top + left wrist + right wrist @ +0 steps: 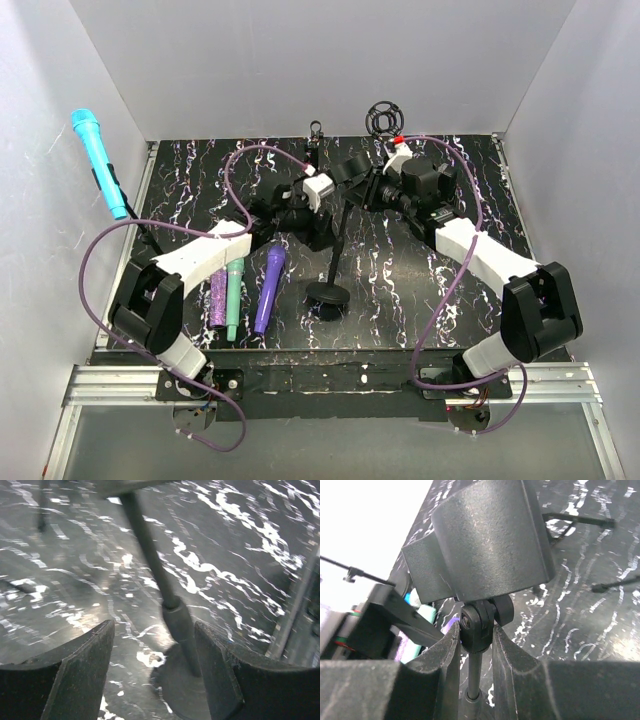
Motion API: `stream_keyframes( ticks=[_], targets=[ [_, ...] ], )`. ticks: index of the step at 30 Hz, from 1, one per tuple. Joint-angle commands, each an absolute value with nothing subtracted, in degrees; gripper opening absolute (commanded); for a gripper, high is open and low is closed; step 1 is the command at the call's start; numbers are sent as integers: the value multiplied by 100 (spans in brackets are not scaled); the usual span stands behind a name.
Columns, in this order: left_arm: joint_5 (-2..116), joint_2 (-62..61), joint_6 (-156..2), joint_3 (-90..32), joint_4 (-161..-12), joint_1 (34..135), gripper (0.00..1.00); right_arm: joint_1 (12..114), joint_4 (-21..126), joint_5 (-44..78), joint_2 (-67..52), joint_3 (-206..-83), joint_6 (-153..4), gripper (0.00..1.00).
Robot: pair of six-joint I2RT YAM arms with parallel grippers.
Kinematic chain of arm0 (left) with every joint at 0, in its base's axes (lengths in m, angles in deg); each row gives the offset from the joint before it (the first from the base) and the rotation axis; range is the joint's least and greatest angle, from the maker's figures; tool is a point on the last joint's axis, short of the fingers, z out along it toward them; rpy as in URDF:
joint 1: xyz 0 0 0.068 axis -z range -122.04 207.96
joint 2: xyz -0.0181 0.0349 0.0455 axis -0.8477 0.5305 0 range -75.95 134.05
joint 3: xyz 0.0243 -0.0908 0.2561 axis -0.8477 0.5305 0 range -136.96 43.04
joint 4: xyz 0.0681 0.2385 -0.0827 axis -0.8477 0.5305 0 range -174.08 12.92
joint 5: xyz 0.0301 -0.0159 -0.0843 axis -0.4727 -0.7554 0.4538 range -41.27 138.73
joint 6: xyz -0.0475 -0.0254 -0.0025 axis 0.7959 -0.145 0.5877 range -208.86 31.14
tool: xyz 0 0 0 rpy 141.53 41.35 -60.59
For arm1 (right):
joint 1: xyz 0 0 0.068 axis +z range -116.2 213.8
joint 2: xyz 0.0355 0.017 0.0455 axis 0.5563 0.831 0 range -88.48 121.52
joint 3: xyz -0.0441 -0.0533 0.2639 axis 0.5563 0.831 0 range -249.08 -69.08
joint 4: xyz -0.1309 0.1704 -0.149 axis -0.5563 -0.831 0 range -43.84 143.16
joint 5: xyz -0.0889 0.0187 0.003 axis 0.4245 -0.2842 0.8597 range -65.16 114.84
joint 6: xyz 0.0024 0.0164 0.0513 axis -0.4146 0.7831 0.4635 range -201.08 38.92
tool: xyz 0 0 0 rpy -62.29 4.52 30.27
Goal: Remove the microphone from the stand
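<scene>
A black microphone stand has its round base (327, 295) at mid table and a thin pole (340, 235) rising to a clip holder (351, 170). No microphone shows in that clip (490, 545). My right gripper (364, 190) is shut on the swivel joint (479, 625) just under the clip. My left gripper (320, 230) is open low on the stand, with the pole (150, 555) between its fingers, close to the right finger (220, 670), above the base (185, 687). A cyan microphone (97, 160) sits clipped in another stand at the far left.
Three microphones lie left of the base: glittery purple (218, 295), teal (233, 298) and purple (268, 290). A stand with a ring shock mount (383, 118) and a small stand (316, 130) are at the back. White walls enclose three sides.
</scene>
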State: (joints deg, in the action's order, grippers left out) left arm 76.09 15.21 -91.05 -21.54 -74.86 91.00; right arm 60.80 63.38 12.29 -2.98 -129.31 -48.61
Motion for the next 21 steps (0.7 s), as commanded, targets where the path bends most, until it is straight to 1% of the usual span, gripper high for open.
stream_keyframes(
  ticks=[1,5,7,10,11,13,16,17,19,21],
  targets=[
    [9329,1439,-9211,-1910,-7766,9215,63,6061,6995,340,-463,-12849,-5648,1],
    [9408,1668,-9272,-1919,-7951,9242,59,6061,6933,427,-446,-12902,-5577,1],
    [9435,1765,-9281,-1980,-7951,9277,50,6061,6907,445,-437,-12920,-5560,1],
    [9163,1836,-9272,-2103,-7924,9373,31,6069,6688,664,-437,-12981,-5385,1],
    [9093,1845,-9333,-2156,-7855,9408,23,6061,6496,909,-463,-13042,-5218,1],
    [8856,1827,-9465,-2279,-7749,9513,0,6061,6092,1427,-489,-13191,-4753,1],
    [8443,1766,-9500,-2480,-7688,9707,0,6069,5538,1955,-507,-13490,-4304,1],
    [7928,1739,-9414,-2577,-7652,9838,0,6096,5336,2131,-498,-13621,-4190,1],
    [6770,1643,-9281,-2683,-7704,10145,0,6227,4581,2910,-472,-13964,-3830,1],
    [4961,1607,-9211,-2780,-7757,10601,0,6376,3878,3790,-385,-14455,-3355,1]
  ],
)
